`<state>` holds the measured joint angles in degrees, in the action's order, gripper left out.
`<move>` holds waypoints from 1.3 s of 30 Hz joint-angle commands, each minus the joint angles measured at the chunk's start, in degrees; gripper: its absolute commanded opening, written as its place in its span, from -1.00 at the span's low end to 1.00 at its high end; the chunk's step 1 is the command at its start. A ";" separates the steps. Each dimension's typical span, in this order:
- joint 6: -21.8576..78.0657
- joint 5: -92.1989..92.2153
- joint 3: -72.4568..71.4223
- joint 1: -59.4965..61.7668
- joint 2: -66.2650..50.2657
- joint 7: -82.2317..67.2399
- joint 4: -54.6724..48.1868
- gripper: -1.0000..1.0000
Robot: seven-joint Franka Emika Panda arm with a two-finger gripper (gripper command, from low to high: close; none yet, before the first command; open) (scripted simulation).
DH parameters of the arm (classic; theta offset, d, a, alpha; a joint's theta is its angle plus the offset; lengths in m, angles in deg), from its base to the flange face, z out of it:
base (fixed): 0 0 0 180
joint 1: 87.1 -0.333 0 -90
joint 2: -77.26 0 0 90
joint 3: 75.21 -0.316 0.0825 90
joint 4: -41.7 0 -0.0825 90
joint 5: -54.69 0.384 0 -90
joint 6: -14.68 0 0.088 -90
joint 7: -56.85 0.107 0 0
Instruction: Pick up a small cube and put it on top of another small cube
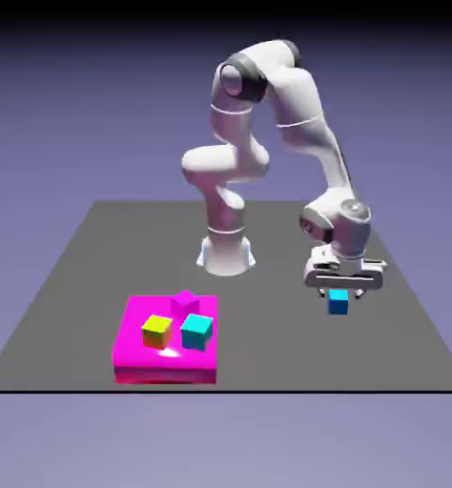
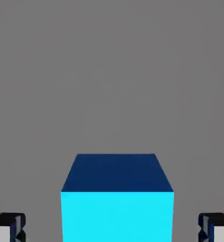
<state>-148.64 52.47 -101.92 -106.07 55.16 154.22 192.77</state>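
The small cube (image 1: 339,303), bright blue-cyan, sits on the grey table at the exterior view's right. My gripper (image 1: 343,289) hangs straight over it, pointing down. In the hand view the small cube (image 2: 117,208) fills the lower middle, and my gripper (image 2: 112,232) stands open. Its grey fingertips (image 2: 7,229) show at the bottom corners, with a gap of table between each tip and the cube. The other small cube (image 1: 156,331), yellow with orange sides, rests on a magenta slab at the exterior view's left, far from the gripper.
The flat magenta slab (image 1: 163,367) also carries a teal cube (image 1: 196,330) just beside the yellow one and a small magenta cube (image 1: 184,303) behind them. The robot's base (image 1: 226,255) stands between the slab and the gripper, further back.
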 commanded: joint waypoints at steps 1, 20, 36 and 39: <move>0.00 0.00 0.00 0.00 0.00 0.00 0.00 -1.00; 26.84 10.09 8.61 20.58 13.45 -16.57 -13.24 -1.00; 37.06 11.00 32.31 32.07 9.72 -28.67 -26.43 -1.00; 34.91 11.35 32.15 32.04 8.56 -28.94 -25.42 1.00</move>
<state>-113.73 63.82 -69.77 -74.02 63.73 125.29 167.35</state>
